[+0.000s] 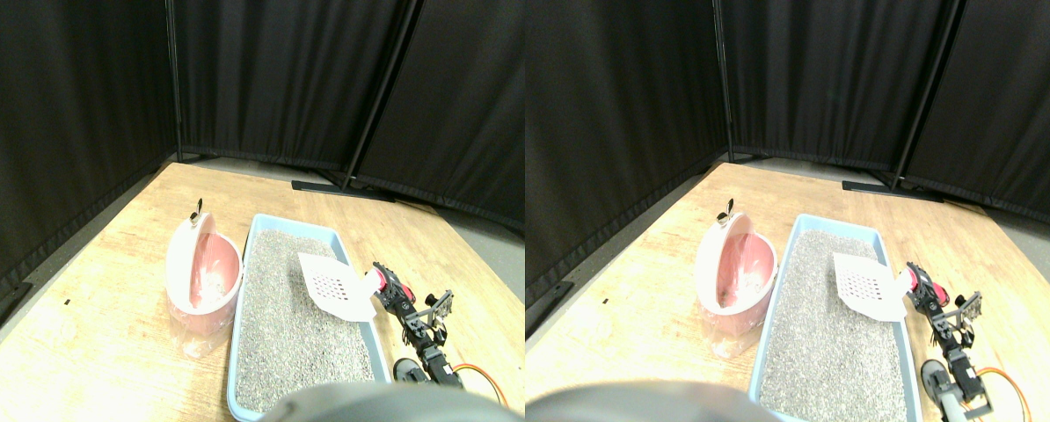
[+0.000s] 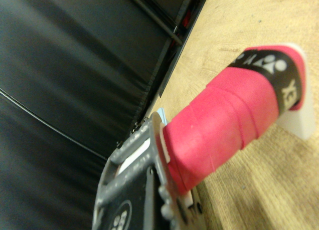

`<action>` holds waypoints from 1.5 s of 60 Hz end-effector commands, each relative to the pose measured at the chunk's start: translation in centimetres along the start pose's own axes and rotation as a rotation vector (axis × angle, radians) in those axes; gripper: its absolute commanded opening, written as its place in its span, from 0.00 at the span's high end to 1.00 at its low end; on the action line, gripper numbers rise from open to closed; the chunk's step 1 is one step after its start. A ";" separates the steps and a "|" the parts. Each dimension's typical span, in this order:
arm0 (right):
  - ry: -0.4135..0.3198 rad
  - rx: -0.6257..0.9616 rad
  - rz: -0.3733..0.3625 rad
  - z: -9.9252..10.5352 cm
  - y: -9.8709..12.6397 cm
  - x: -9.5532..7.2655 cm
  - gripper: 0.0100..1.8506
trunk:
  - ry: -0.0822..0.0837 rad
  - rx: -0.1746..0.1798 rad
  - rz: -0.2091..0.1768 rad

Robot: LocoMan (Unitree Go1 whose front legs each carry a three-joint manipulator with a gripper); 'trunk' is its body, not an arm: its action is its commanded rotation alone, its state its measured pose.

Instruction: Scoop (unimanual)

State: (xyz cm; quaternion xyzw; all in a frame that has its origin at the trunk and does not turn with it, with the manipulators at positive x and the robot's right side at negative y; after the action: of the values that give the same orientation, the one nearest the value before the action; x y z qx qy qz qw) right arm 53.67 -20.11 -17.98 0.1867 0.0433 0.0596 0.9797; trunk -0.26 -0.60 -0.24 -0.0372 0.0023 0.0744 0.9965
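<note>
A white slotted scoop (image 1: pixel 336 286) hangs tilted over the right side of the light blue litter tray (image 1: pixel 236 352), its blade above the grey litter (image 1: pixel 288 325). My right gripper (image 1: pixel 387 288) is just outside the tray's right rim, shut on the scoop's pink-wrapped handle (image 2: pixel 224 125). In the wrist view the handle fills the middle, pressed against the dark jaw, with the white scoop end past it. No lump shows on the blade.
A pink and white round bin (image 1: pixel 204 272) with its lid tipped up stands left of the tray on a clear plastic bag (image 1: pixel 193 338). Black curtains on poles (image 1: pixel 375 105) close off the back and left. An orange cable (image 1: pixel 481 374) trails by my arm.
</note>
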 end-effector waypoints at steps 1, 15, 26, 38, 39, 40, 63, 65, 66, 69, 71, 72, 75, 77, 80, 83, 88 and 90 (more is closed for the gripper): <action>-0.042 0.024 0.000 0.2 0.0 -0.1 0.97 | 0.021 -0.023 0.003; -0.080 0.078 0.036 -1.5 -1.1 -0.2 0.97 | 0.025 -0.022 0.003; -0.075 0.116 -0.011 -2.7 -2.1 -0.5 0.97 | 0.026 -0.021 0.001; 0.102 0.047 -0.136 -2.3 -3.1 -1.0 0.48 | 0.027 -0.019 -0.004; 0.118 0.035 -0.142 -2.2 -3.1 -1.1 0.44 | 0.030 -0.019 -0.007; 0.145 0.017 -0.155 -1.9 -3.0 -1.1 0.36 | 0.030 -0.019 -0.007; 0.237 -0.007 -0.112 1.0 -1.3 -2.5 0.15 | 0.033 -0.013 -0.017; 0.229 -0.012 -0.106 1.3 -1.2 -2.7 0.17 | 0.033 -0.013 -0.017; 0.229 -0.012 -0.106 1.3 -1.2 -2.7 0.17 | 0.033 -0.013 -0.017; 0.218 -0.007 -0.103 1.5 -1.0 -3.0 0.18 | 0.034 -0.013 -0.020; 0.198 -0.008 -0.103 1.7 -0.9 -3.2 0.22 | 0.034 -0.014 -0.022; 0.191 -0.018 -0.094 1.8 -0.8 -3.4 0.24 | 0.034 -0.014 -0.022; 0.175 -0.029 -0.083 1.9 -0.8 -3.6 0.29 | 0.035 -0.013 -0.024; 0.160 -0.032 -0.080 2.1 -0.7 -3.8 0.32 | 0.035 -0.013 -0.024; 0.143 -0.044 -0.070 2.2 -0.6 -4.0 0.36 | 0.035 -0.013 -0.024; 0.115 -0.040 -0.065 2.4 -0.5 -4.4 0.42 | 0.035 -0.009 -0.033; 0.076 -0.061 -0.035 2.6 -0.2 -5.0 0.55 | 0.036 -0.007 -0.041; 0.056 -0.069 -0.019 2.7 -0.1 -5.1 0.61 | 0.036 -0.007 -0.041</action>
State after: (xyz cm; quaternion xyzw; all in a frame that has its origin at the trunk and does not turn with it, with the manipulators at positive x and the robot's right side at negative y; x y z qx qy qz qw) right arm 48.88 -22.56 -16.39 0.1570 0.1119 0.0269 0.9809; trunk -0.30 -0.52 -0.31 -0.0325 0.0124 0.0557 0.9978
